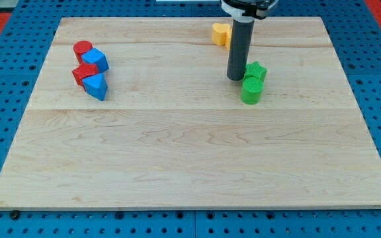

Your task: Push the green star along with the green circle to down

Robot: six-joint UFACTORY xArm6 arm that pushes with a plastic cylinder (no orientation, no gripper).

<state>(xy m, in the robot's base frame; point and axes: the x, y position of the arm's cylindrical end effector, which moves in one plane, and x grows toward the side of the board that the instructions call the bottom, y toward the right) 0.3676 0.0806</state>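
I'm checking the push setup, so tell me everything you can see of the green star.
The green star is a small, matte, solid-green block with a lobed outline, lying flat on the wooden board, right of centre near the view's top. The green circle sits directly below it, touching. My tip is right at its left side, apparently in contact.

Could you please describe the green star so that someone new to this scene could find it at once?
On the wooden board, look right of centre near the view's top, where my tip rests. Two green blocks touch there; the green star block is the upper one, notched, unlike the round green circle block below it.
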